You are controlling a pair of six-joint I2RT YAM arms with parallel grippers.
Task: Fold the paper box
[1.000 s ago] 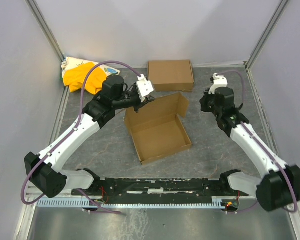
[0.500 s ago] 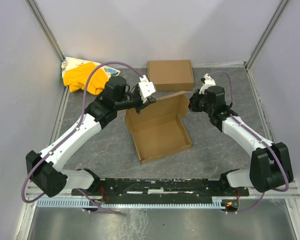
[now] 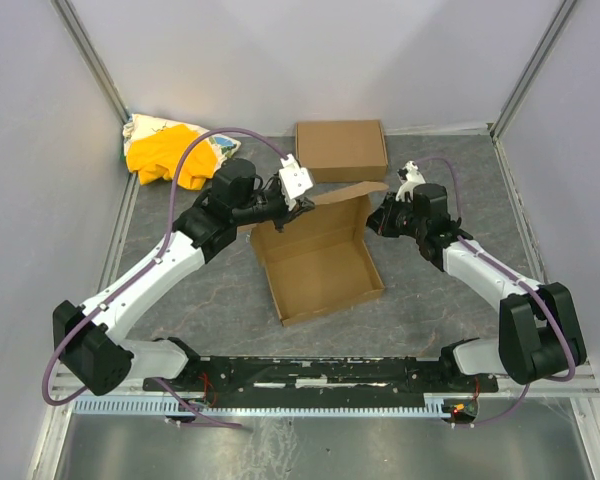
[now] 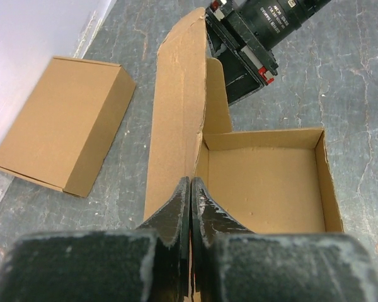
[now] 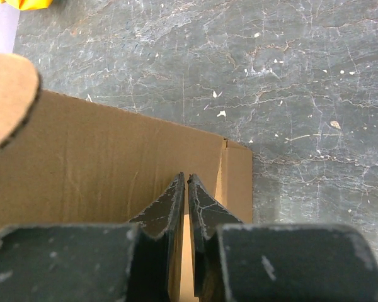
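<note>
Wrist views settle it — left gripper [image 4: 190, 184] pinches the paper box [image 4: 264, 185], right gripper [image 5: 185, 178] closed to a slit.

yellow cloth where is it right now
In the top view the yellow cloth lies in the far left corner against the wall, left of the closed carton.

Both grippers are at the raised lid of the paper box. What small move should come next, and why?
Probably both arms should tip the lid a little down over the tray. The left gripper seems shut on the paper box and the right gripper shut but empty, at the lid's ends, the lid stands upright, and the tray lies open.
</note>
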